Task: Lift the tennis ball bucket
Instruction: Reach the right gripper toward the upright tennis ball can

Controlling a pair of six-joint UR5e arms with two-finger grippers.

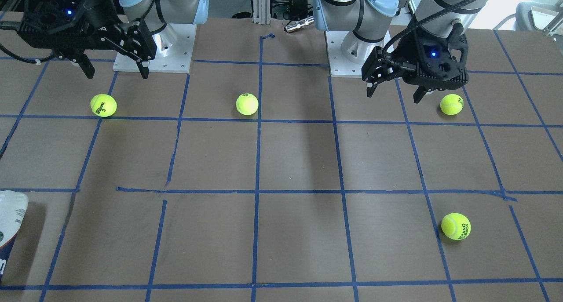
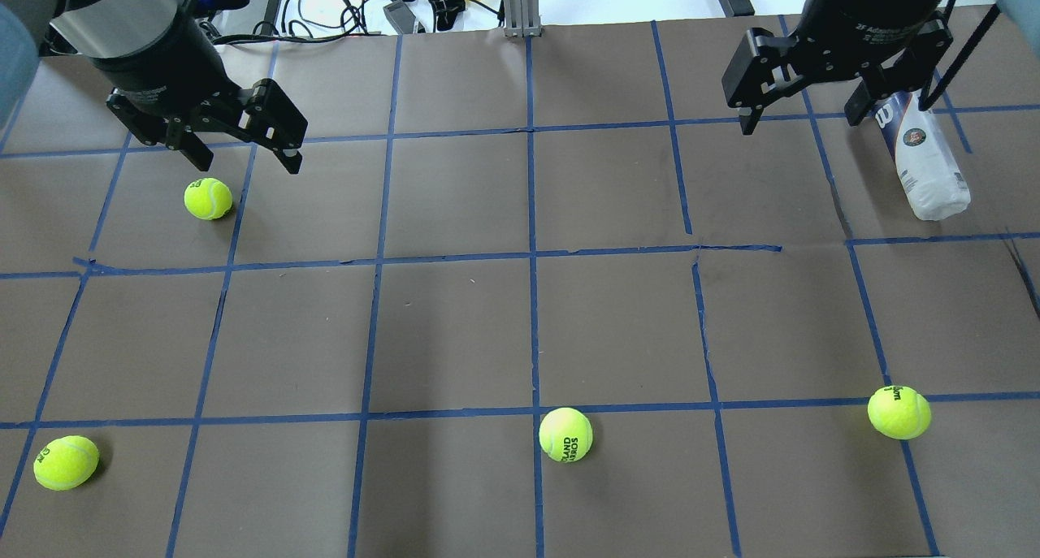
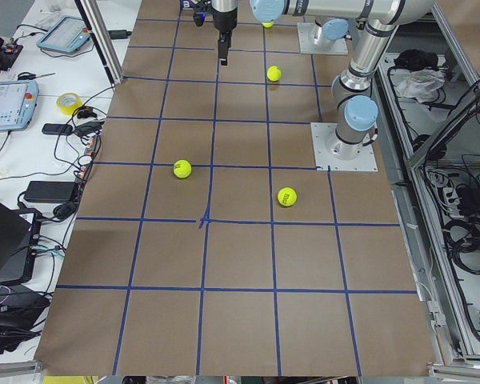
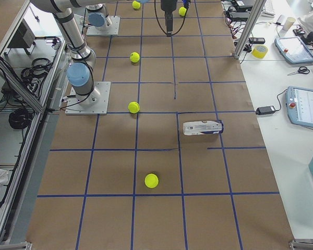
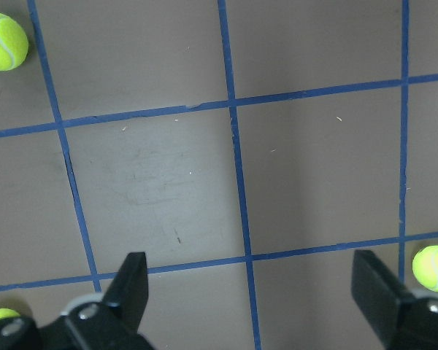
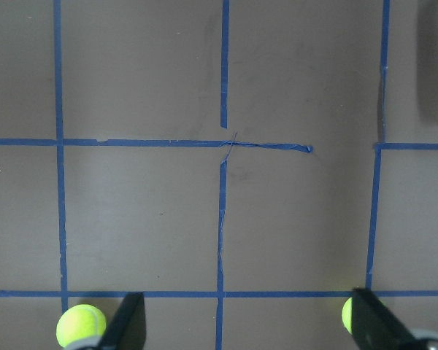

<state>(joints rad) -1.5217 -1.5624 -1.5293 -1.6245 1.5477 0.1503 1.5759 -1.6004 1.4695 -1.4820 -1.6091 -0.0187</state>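
The tennis ball bucket (image 2: 926, 164) lies on its side at the far right of the table, white label up, dark end toward the far edge. It also shows in the front view (image 1: 9, 231) at the left edge and in the exterior right view (image 4: 202, 127). My right gripper (image 2: 800, 119) hangs open and empty above the table, just left of the bucket and apart from it; in the front view it (image 1: 117, 72) is at the upper left. My left gripper (image 2: 246, 162) is open and empty above bare table; it also shows in the front view (image 1: 394, 94).
Three tennis balls lie loose on the near half: one at the left (image 2: 66, 462), one in the middle (image 2: 565, 434), one at the right (image 2: 899, 412). Blue tape lines grid the brown table (image 2: 455, 330). Cables and devices sit beyond the far edge.
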